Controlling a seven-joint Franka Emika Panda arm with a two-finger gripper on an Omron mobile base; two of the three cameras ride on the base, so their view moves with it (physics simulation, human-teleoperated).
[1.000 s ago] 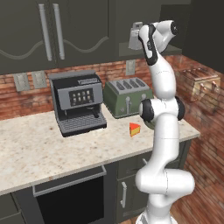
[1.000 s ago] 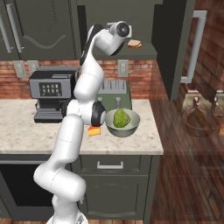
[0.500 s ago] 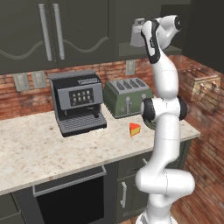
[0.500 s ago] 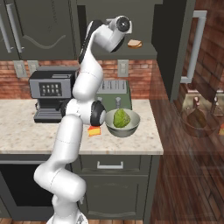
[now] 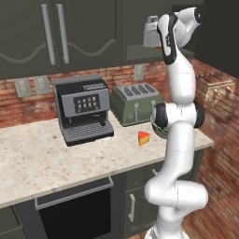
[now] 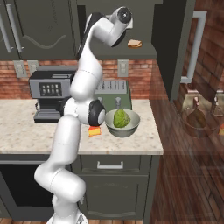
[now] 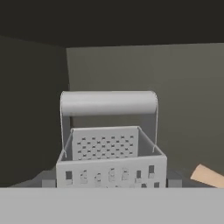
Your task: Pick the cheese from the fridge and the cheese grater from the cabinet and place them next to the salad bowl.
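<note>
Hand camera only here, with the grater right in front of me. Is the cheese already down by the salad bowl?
Observer: Yes, the cheese lies on the counter, beside the salad bowl.
Operator: What stands behind that bowl?
Observer: A green toaster, against the brick wall.
Operator: And the tan bit at my right edge?
Observer: A flat bread-like piece, lying on the open shelf.
</note>
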